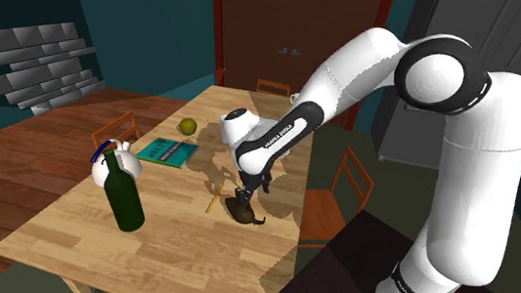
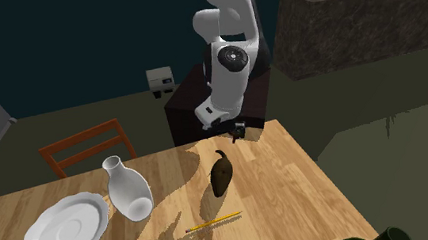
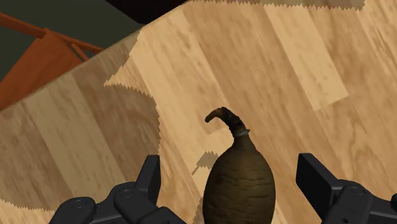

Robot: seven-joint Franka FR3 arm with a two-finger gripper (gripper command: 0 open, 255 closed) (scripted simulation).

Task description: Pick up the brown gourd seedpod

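Dark brown bulbous gourd seedpod with a curled stem lies on its side on the light wooden table, near the edge by the stand. All-black two-finger gripper hangs just above, fingers spread wide either side of the bulb, not touching.

Step in hand: lower and close. Centre on the widest part, away from the tapering neck; the rounded body may squirt out. Thin yellow pencil lies near, clear of the approach.

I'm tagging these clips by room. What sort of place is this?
Probably a dining area in a home: a wooden table with a wooden chair drawn up to it, and a white plate and a dark green bottle on it.
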